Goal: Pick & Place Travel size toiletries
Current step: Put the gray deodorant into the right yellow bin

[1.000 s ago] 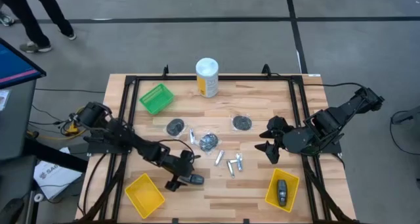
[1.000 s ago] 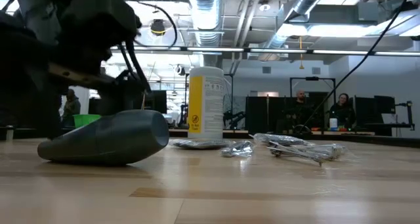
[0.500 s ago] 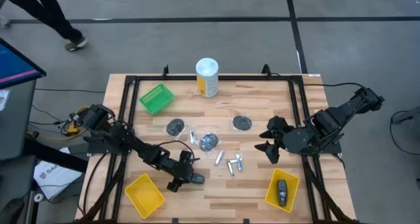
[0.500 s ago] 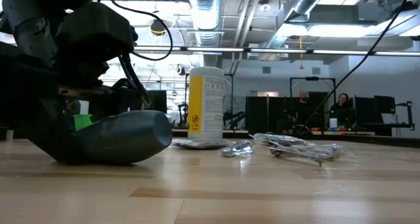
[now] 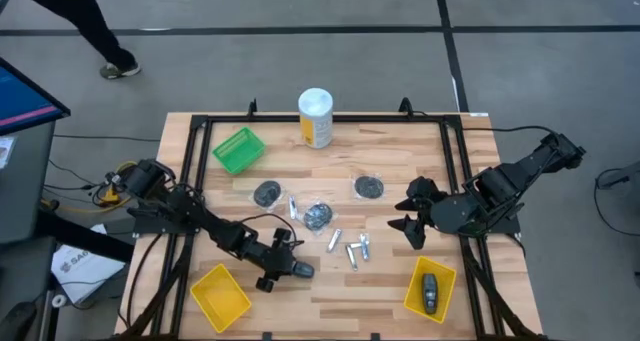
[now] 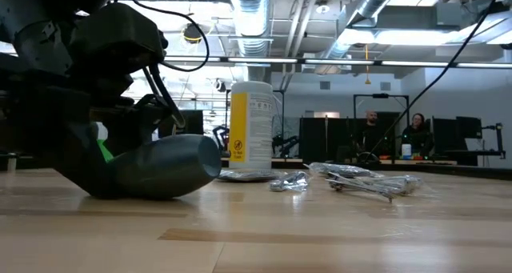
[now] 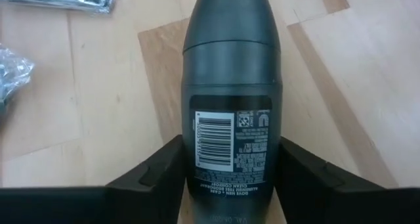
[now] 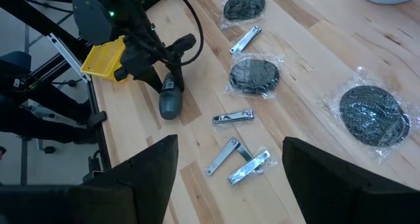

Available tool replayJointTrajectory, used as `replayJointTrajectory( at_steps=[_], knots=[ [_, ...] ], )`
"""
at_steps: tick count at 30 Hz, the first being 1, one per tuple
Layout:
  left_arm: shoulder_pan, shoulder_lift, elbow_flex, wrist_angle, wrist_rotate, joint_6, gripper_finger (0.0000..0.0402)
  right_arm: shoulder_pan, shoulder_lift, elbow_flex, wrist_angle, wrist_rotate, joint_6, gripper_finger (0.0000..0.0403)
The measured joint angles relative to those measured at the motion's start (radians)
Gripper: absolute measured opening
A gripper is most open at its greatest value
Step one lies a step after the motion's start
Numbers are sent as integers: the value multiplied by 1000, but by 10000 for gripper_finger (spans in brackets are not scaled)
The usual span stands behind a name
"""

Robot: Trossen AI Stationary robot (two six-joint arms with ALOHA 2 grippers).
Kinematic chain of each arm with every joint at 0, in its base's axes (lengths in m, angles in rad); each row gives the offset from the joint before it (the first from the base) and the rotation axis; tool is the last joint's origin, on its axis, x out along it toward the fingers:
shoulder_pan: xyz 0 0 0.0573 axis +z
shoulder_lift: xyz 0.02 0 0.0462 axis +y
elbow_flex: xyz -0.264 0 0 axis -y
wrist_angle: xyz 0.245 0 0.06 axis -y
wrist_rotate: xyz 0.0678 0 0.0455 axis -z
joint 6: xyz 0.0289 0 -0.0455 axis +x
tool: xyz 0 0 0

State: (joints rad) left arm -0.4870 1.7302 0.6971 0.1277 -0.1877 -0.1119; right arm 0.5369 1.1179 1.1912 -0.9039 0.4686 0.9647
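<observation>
A dark oval pod-like piece (image 5: 299, 271) lies on its side on the table near the front left; its barcode label (image 7: 213, 140) faces up. My left gripper (image 5: 281, 268) is shut on it and hides its end in the low view (image 6: 164, 167). My right gripper (image 5: 408, 212) hangs open above the table's right side, touching nothing. Three dark discs (image 5: 267, 193) (image 5: 318, 215) (image 5: 369, 188) and several small silver pieces (image 5: 350, 247) lie in the middle. Another dark pod (image 5: 430, 293) lies in the right yellow bin (image 5: 412, 291). My left gripper pinches the pod's two long sides (image 7: 186, 159) between its two fingers (image 7: 157, 175), at the labelled part nearer the wrist. The fingers slant down from the table's left and lie along the pod. The pod lies on the table, its rounded end (image 7: 230, 17) pointing away from the gripper.
A tall white-and-yellow canister (image 5: 316, 118) stands at the far middle and a green bin (image 5: 238, 149) at the far left. A second yellow bin (image 5: 220, 293) sits at the front left beside my left arm. A black frame (image 5: 300, 121) borders the table. People sit in the room beyond (image 6: 416, 133).
My left gripper has sunk a little over the pod's end, and its fingers have drawn in onto the pod's sides. The pod has been nudged slightly toward the table's right, still lying on the wood. A person beyond the far left corner has walked on.
</observation>
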Motion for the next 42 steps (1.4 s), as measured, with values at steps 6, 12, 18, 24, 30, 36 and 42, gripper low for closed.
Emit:
replayJointTrajectory(
  at_steps=[6,12,18,24,30,36,42],
  knots=[
    [17,-67,-3,-4,-64,3,179,-1,0,0,14,1,-31,260],
    [64,-228,-2,8,-192,29,183,-15,0,-1,84,16,-155,260],
    [142,-424,-2,63,-215,66,182,-50,3,-1,188,41,-359,260],
    [185,-551,0,243,-214,92,183,-122,69,0,373,3,-583,274],
    [195,-582,1,365,-213,108,183,-204,177,-1,628,0,-754,336],
    [189,-582,1,372,-210,108,183,-268,266,17,915,-78,-882,365],
    [189,-582,1,405,-201,108,184,-313,377,118,910,-208,-910,357]
  ],
)
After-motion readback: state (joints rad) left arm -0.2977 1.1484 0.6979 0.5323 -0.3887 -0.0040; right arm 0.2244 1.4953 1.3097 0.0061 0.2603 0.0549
